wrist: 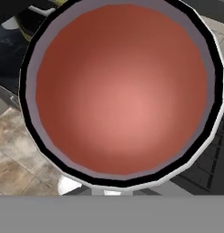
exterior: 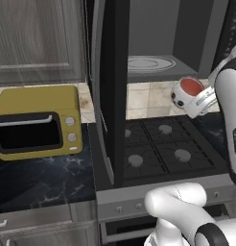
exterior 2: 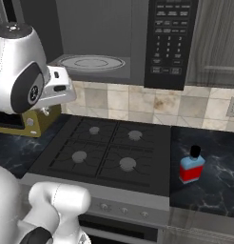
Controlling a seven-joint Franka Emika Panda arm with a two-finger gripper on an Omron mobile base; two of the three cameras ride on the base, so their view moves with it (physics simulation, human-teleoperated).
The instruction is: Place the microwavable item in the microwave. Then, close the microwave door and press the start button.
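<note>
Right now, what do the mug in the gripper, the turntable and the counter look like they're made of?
The white mug: likely glazed ceramic, with a smooth white outside and a matte reddish-brown inside. The microwave's turntable: probably glass, a pale round disc with faint rings and soft sheen. The counter: seemingly polished dark stone, black with pale marble-like veining.

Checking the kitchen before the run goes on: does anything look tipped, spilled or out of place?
Only the mug stands out: it hangs tilted in the claw above the stove, below the open microwave. Nothing spilled; the bottle stands upright.
</note>
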